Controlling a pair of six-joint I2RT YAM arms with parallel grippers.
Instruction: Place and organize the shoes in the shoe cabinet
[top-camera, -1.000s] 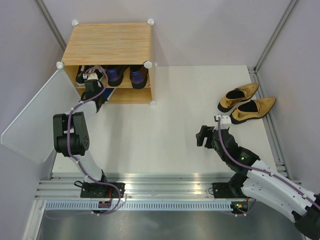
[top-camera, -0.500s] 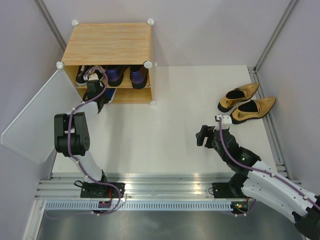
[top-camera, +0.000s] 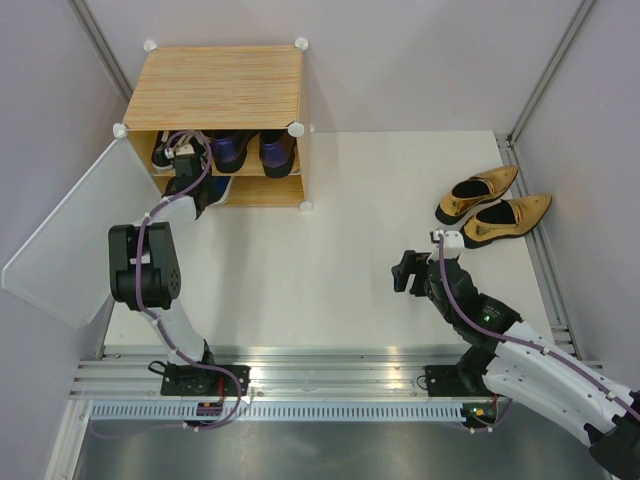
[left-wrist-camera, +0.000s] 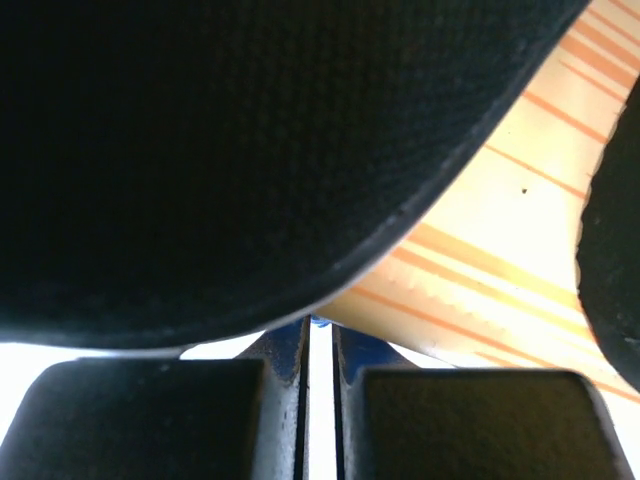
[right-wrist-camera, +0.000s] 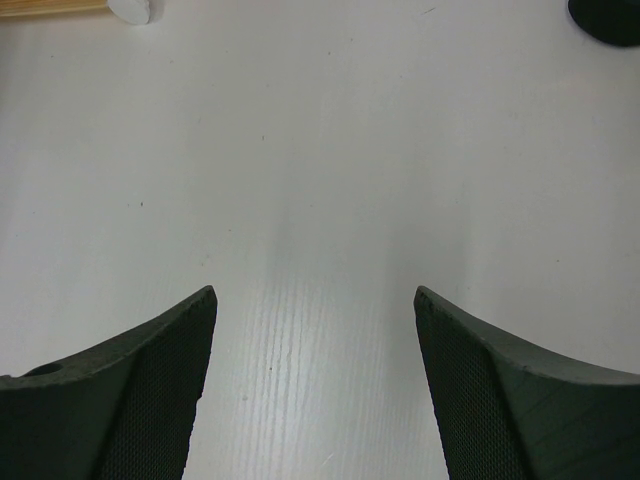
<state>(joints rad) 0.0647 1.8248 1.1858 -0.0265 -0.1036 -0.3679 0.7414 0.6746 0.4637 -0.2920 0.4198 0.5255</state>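
Left fingers (left-wrist-camera: 300, 372) shut, empty, at black mesh sneaker (left-wrist-camera: 200, 150) inside light wood-grain cabinet (top-camera: 220, 88), left end; slow straight push advised. Right fingers (top-camera: 404, 272) spread wide, empty.

The left gripper (left-wrist-camera: 320, 378), jaws closed, has pushed deeper into the shoe cabinet (top-camera: 220, 88) at its front left corner.

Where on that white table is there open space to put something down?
The widest bare stretch of table lies between the shoe cabinet and the gold heels, ahead of the right arm. A smaller strip runs behind the heels toward the back wall. It is crowded at the cabinet's open front, where the left arm reaches in among dark shoes.
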